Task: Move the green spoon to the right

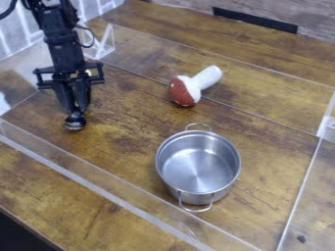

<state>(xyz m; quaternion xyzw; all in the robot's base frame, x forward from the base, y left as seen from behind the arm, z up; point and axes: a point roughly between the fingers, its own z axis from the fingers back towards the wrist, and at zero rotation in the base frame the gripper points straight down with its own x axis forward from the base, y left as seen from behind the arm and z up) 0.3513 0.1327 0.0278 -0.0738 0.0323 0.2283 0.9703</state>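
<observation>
My green spoon [74, 120] sits at the left of the frame, a little above mid-height, directly under my jaws. Only its lower end shows clearly: a small, rounded, shiny dark-silver bowl resting on the wooden tabletop [131, 127]. It appears to stand nearly upright, with the handle running up between my jaws, where it is almost wholly hidden; I cannot make out the handle's green colour from here. The bowl touches the wood just inside the near-left edge of the clear-walled area.
</observation>
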